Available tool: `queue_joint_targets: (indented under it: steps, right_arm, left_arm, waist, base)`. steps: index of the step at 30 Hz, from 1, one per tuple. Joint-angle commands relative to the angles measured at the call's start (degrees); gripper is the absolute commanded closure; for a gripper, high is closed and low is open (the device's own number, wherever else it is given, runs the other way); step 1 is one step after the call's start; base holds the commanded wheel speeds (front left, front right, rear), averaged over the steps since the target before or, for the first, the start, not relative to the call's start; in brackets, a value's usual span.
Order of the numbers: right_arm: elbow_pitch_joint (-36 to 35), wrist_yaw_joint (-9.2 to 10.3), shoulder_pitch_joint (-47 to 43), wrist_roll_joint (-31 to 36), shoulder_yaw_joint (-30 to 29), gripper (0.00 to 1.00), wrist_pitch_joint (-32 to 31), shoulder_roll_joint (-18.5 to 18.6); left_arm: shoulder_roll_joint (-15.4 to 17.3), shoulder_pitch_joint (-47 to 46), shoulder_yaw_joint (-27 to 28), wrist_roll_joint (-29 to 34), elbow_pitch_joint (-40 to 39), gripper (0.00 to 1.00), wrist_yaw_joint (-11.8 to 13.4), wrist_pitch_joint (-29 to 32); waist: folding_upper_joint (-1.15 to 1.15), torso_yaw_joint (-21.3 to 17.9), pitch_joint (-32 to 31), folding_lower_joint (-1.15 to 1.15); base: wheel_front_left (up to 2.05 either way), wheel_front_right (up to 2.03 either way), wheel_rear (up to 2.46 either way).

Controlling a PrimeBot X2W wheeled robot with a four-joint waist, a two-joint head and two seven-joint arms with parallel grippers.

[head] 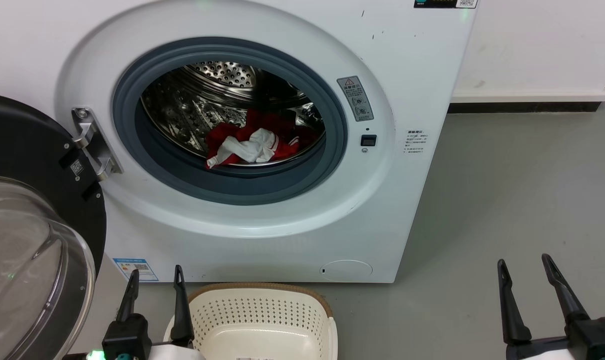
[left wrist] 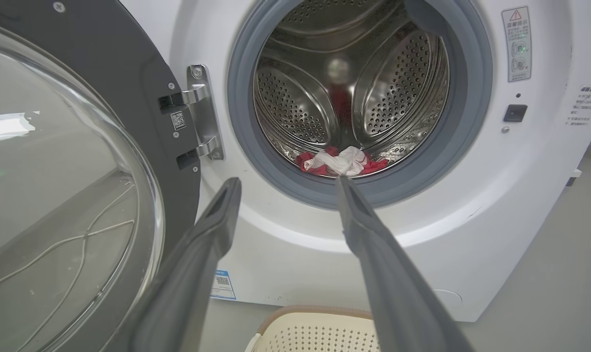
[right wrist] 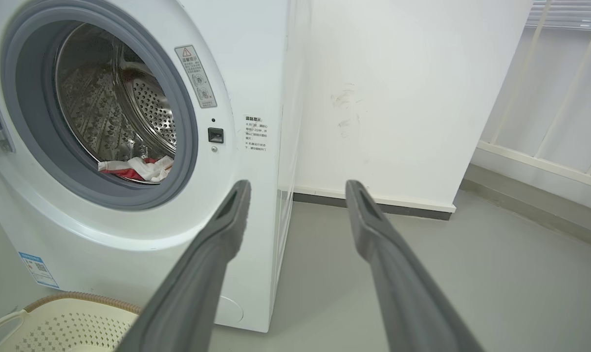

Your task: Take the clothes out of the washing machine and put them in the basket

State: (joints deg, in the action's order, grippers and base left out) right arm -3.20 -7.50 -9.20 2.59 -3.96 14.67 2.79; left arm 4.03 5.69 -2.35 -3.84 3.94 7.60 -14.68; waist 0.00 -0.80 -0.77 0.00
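Jaws apart; washing machine (head: 262, 235) on seemingly smooth floor (head: 512, 200).

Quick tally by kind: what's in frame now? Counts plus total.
washing machine: 1
basket: 1
clothes heap: 1 (red and white; garments in it cannot be counted)
grippers: 2, left gripper and right gripper, both open
total: 5

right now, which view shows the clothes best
The head view: it looks down into the drum, so the clothes lie in full sight. The left wrist view shows them smaller and flatter; the right wrist view, a sidelong sliver.
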Motion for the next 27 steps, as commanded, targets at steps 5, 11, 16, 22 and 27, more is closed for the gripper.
queue_joint_targets:
  steps: [5, 11, 16, 22, 27]
  right_arm:
    - [0.1, 0.02, -0.9, 1.1, 0.0, 0.0, 0.6, 0.2]
    - [0.5, 0.02, -1.0, 0.1, -0.2, 0.0, 0.5, 0.2]
    - [0.8, 0.02, -1.0, -0.5, -0.4, 0.0, 0.5, 0.2]
    - [0.9, 0.02, -1.1, -0.6, -0.3, 0.0, 0.5, 0.2]
    - [0.9, 0.02, -1.0, -0.6, -0.3, 0.0, 0.5, 0.2]
  left_arm:
    - [-0.5, 0.7, 0.7, 0.9, 0.0, 0.0, -1.0, -0.6]
    - [-0.9, 0.8, 1.6, 0.5, 0.6, 0.0, -1.8, -0.5]
    - [-1.0, 0.8, 1.8, 0.7, 0.9, 0.0, -2.4, -0.5]
    - [-1.2, 0.8, 1.9, 1.1, 1.1, 0.0, -2.5, -0.5]
    - [-1.2, 0.6, 1.7, 0.5, 1.7, 0.0, -2.3, -0.5]
  waist:
    - [0.0, -0.1, 0.0, 0.0]
    - [0.0, 0.0, -0.1, 0.0]
    - [0.0, 0.1, -0.1, 0.0]
    - [0.0, 0.2, -0.3, 0.0]
    - [0.0, 0.2, -0.1, 0.0]
  base:
    - [0.0, 0.0, 0.0]
    - [0.0, 0.0, 0.0]
    - [0.0, 0.0, 0.0]
    - [0.0, 0.0, 0.0]
    - [0.0, 0.0, 0.0]
